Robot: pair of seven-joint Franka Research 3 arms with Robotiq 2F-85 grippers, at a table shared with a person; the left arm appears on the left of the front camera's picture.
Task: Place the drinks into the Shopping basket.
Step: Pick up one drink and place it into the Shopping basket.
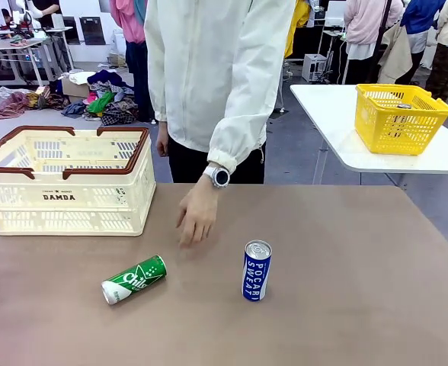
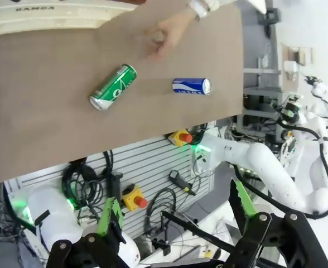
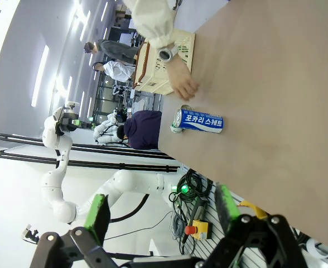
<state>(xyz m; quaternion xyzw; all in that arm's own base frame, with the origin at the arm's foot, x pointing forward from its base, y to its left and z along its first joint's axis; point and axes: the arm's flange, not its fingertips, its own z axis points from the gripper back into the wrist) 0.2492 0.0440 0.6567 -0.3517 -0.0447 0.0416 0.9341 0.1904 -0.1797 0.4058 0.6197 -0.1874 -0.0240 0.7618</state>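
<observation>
A green can [image 1: 133, 279] lies on its side on the brown table, left of centre. To its right a blue Pocari Sweat can [image 1: 256, 270] stands upright. The cream Shopping basket [image 1: 64, 180] with brown rim sits at the table's far left. A person's hand [image 1: 196, 216] hovers just beyond and between the cans. In the left wrist view the green can [image 2: 113, 86] and blue can [image 2: 191, 86] lie far off; my left gripper [image 2: 175, 209] stands open off the table edge. The right wrist view shows the blue can [image 3: 200, 120] and my open right gripper [image 3: 163, 211], also clear of the table.
A white table at the back right carries a yellow mesh basket [image 1: 400, 114]. The person in a white jacket [image 1: 209, 76] stands at the far edge. Cables and red stop buttons [image 2: 184, 136] rest on the slotted metal base beside the table's near edge.
</observation>
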